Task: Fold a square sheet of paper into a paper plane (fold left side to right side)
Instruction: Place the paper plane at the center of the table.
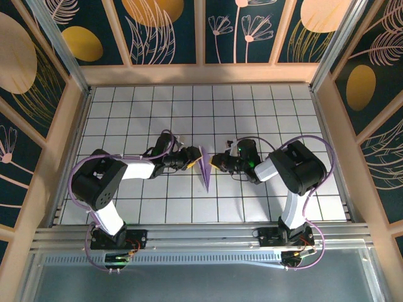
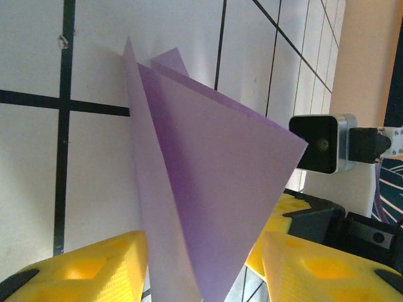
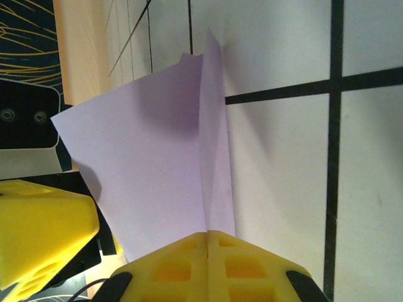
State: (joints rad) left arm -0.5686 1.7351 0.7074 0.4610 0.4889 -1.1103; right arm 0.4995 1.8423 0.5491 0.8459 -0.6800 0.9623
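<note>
The lavender paper plane [image 1: 204, 168] stands on edge at the middle of the gridded table, its point toward the near edge. My right gripper [image 1: 216, 162] holds it from the right. In the right wrist view the yellow fingers [image 3: 182, 264] are pressed together and the paper plane's [image 3: 151, 157] crease runs straight into their seam. My left gripper [image 1: 192, 157] is at its left side. In the left wrist view the two yellow fingers [image 2: 94, 264] stand apart, the paper plane [image 2: 214, 189] rises between them, and one wing leans away to the right.
The white table [image 1: 277, 113] with its black grid is boxed in by wooden walls [image 1: 75, 126] on three sides. An aluminium rail [image 1: 201, 236] runs along the near edge by the arm bases. The right arm's wrist camera [image 2: 321, 143] sits just behind the paper.
</note>
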